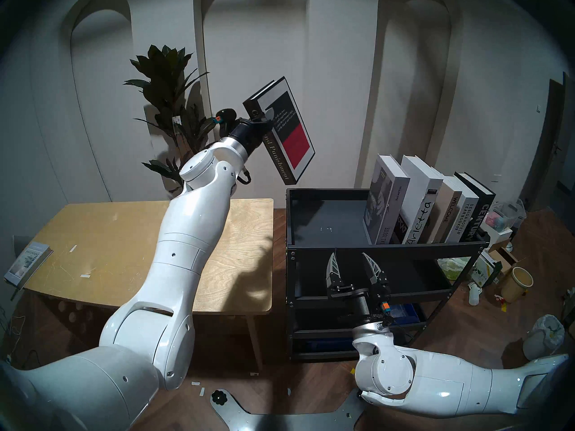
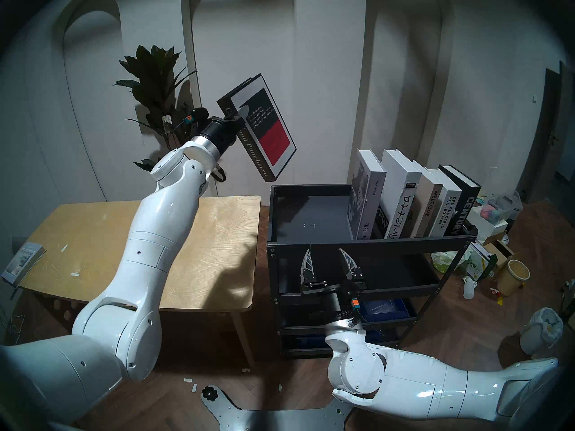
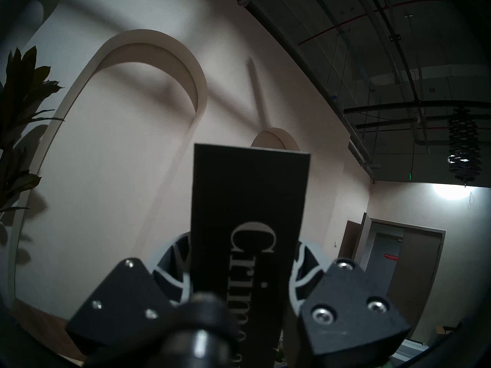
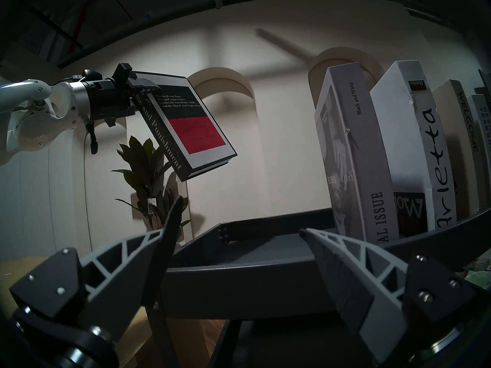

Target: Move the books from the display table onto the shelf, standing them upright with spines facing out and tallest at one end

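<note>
The left gripper [image 1: 264, 126] has its fingers [image 4: 144, 84] clamped across the spine end of the Crime and Punishment hardcover [image 1: 287, 135], which hangs tilted in the air above the gap between the tabletop's [image 1: 109, 234] right edge and the shelf's [image 1: 385, 245] left rim. Held near one end, this thick, stiff book looks heavy and likely to pivot or slip on smooth covers. The right gripper's [image 1: 351, 262] fingers stand wide apart and empty at the shelf's front rim; five books [image 1: 426, 209] lean at its right end.
</note>
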